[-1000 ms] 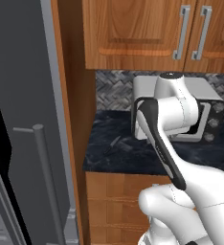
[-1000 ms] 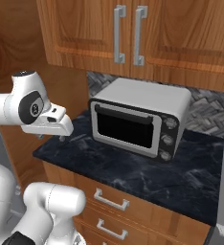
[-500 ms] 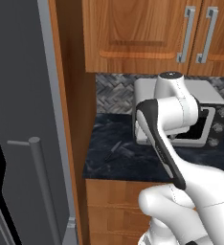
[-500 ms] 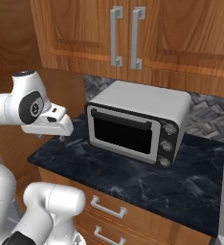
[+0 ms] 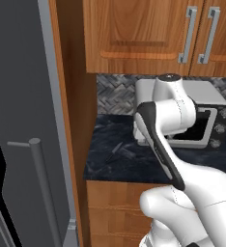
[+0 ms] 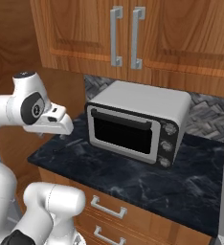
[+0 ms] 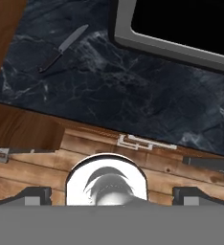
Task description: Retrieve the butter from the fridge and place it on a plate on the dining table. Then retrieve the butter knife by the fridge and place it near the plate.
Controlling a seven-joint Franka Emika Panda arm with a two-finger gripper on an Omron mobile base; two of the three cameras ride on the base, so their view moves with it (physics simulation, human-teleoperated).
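Observation:
The butter knife (image 7: 63, 46), a thin dark grey sliver, lies on the black marble counter (image 7: 133, 95) near its left end, also seen as the knife (image 5: 114, 152) beside the wood panel by the fridge. The tall grey fridge (image 5: 18, 96) stands at the left, its bar handle (image 5: 41, 193) in front. My gripper (image 7: 112, 197) hangs above the counter's front edge, open, with nothing between its fingertips (image 7: 35, 196); the knife lies ahead and to its left. The butter, the plate and the dining table are out of view.
A silver toaster oven (image 6: 138, 122) with a black door stands on the counter to the right of the knife. Wooden wall cabinets (image 6: 128, 33) hang above and drawers (image 7: 142, 143) sit below. A wood side panel (image 5: 74, 120) separates the fridge from the counter.
Both base views have shifted slightly, so the camera moved a little. The arm keeps its pose over the counter and the knife lies still.

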